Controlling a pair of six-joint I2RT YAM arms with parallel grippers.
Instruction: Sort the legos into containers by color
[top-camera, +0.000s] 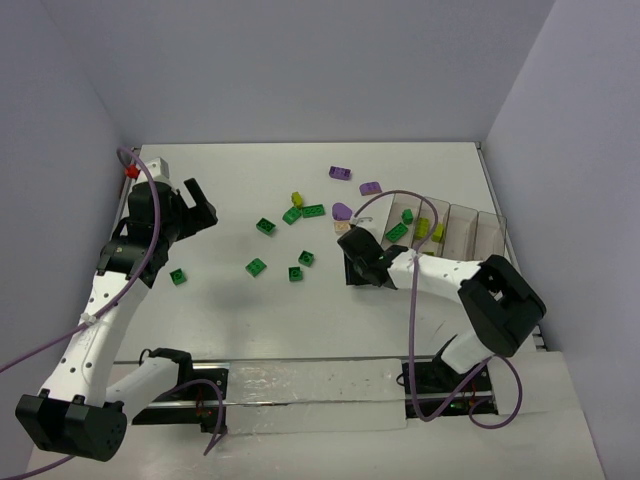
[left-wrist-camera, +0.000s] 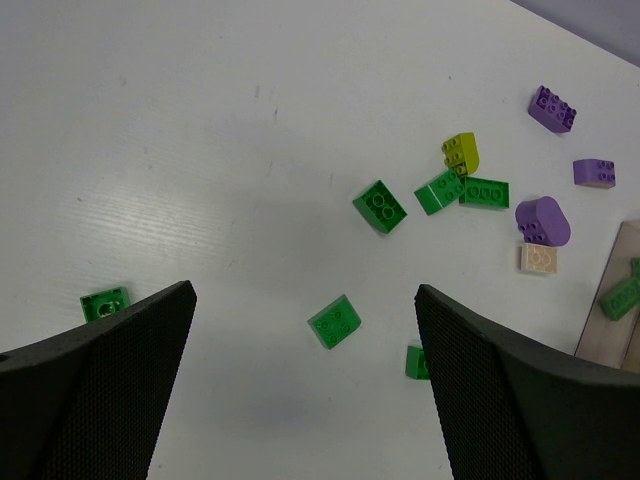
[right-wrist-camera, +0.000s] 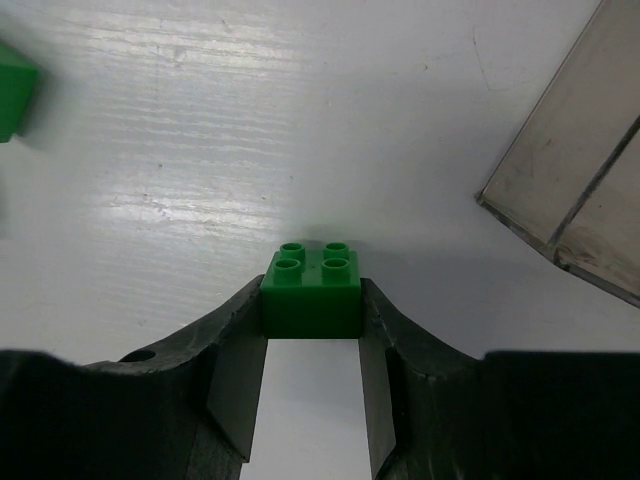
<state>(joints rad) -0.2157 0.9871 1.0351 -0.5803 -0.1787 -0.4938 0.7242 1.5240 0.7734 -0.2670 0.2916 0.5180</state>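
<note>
My right gripper (right-wrist-camera: 311, 300) is shut on a dark green four-stud brick (right-wrist-camera: 311, 290), low over the table just left of the bins (right-wrist-camera: 570, 170). In the top view this gripper (top-camera: 355, 266) hides the brick. The four joined smoky bins (top-camera: 490, 235) hold dark green bricks (top-camera: 397, 232) and yellow-green bricks (top-camera: 423, 228). My left gripper (top-camera: 203, 203) is open and empty, high above the table's left part. In its wrist view (left-wrist-camera: 305, 295) a dark green brick (left-wrist-camera: 335, 321) lies between the fingers, far below.
Loose on the table are several dark green bricks (top-camera: 265, 226), one far left (top-camera: 178, 277), a yellow-green one (top-camera: 297, 199), three purple ones (top-camera: 340, 173) and a tan one (left-wrist-camera: 539, 259). White walls close the table in on three sides.
</note>
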